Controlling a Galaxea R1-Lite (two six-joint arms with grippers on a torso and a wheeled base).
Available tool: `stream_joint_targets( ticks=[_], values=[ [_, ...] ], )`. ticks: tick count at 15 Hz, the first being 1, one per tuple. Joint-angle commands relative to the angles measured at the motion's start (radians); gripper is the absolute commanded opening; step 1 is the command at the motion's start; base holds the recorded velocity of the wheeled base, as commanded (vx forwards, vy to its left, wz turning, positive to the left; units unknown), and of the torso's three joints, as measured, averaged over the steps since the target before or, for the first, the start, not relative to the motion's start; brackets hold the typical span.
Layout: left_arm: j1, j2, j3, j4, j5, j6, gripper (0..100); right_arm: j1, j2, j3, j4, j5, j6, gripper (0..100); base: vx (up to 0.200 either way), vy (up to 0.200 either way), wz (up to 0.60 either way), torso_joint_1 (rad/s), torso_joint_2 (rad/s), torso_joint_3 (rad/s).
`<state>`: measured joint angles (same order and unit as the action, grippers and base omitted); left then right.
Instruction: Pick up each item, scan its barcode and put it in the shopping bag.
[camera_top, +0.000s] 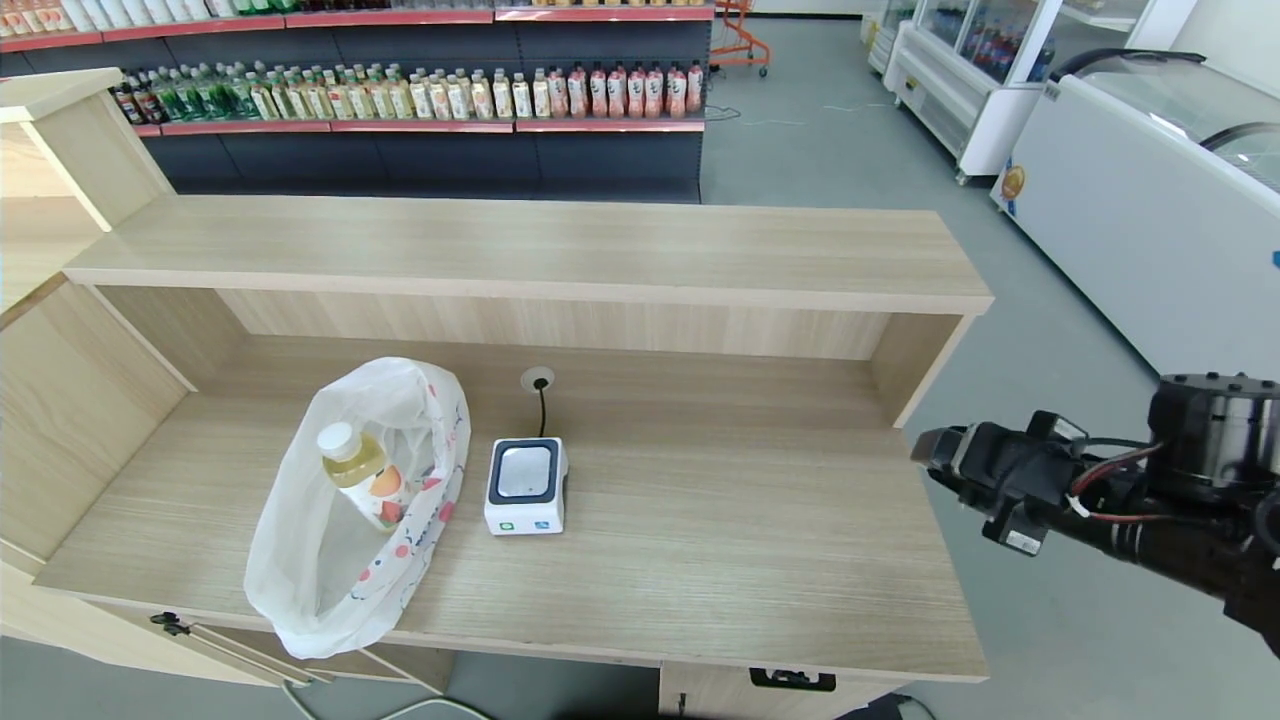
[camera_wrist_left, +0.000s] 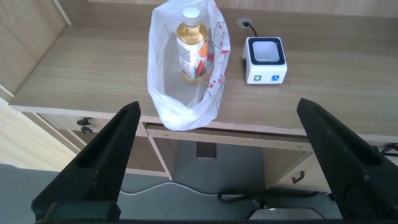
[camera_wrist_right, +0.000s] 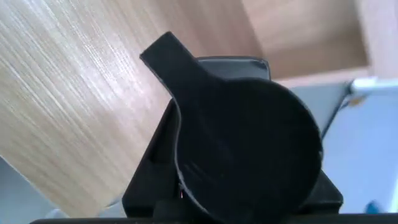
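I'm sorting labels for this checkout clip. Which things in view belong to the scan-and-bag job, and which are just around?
Job:
- bag, standing open on the counter
- bottle, already inside the bag
- scanner, beside the bag

Just around:
- shelf bottles, across the aisle
- freezers, off to the right

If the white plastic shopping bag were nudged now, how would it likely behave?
The thin white plastic shopping bag looks floppy; its walls would probably crumple rather than slide. The yellow drink bottle leaning inside likely anchors it, yet may tip if pushed.
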<state>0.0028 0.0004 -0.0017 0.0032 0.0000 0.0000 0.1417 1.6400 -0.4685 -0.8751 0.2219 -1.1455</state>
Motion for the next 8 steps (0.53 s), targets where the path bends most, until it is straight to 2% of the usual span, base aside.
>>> stream_joint_targets(
  ticks=[1,2,3,4,5,6,7,8],
  values=[
    [0.000,0.000,0.000,0.000,0.000,0.000,100,-0.005,-0.077,0.011,0.005,0.416,-0.388,0,0.000,0.000,0.00,0.000,0.00,0.000],
    [0.000,0.000,0.000,0.000,0.000,0.000,100,0.016,-0.071,0.007,0.005,0.537,-0.574,0,0.000,0.000,0.00,0.000,0.00,0.000],
    [0.000,0.000,0.000,0.000,0.000,0.000,100,0.087,-0.057,-0.022,-0.005,0.740,-0.861,0,0.000,0.000,0.00,0.000,0.00,0.000],
    [0.000,0.000,0.000,0.000,0.000,0.000,100,0.105,-0.055,-0.030,-0.005,0.783,-0.902,0,0.000,0.000,0.00,0.000,0.00,0.000],
    [0.000,0.000,0.000,0.000,0.000,0.000,100,0.148,-0.037,-0.015,0.019,0.962,-1.057,0,0.000,0.000,0.00,0.000,0.00,0.000],
    [0.000,0.000,0.000,0.000,0.000,0.000,100,0.148,-0.045,-0.010,0.067,1.077,-1.163,0,0.000,0.000,0.00,0.000,0.00,0.000],
    [0.000,0.001,0.000,0.000,0.000,0.000,100,0.147,-0.101,-0.025,0.220,1.274,-1.355,0,0.000,0.000,0.00,0.000,0.00,0.000],
    [0.000,0.001,0.000,0.000,0.000,0.000,100,0.133,-0.123,-0.036,0.324,1.349,-1.455,0,0.000,0.000,0.00,0.000,0.00,0.000]
  ],
)
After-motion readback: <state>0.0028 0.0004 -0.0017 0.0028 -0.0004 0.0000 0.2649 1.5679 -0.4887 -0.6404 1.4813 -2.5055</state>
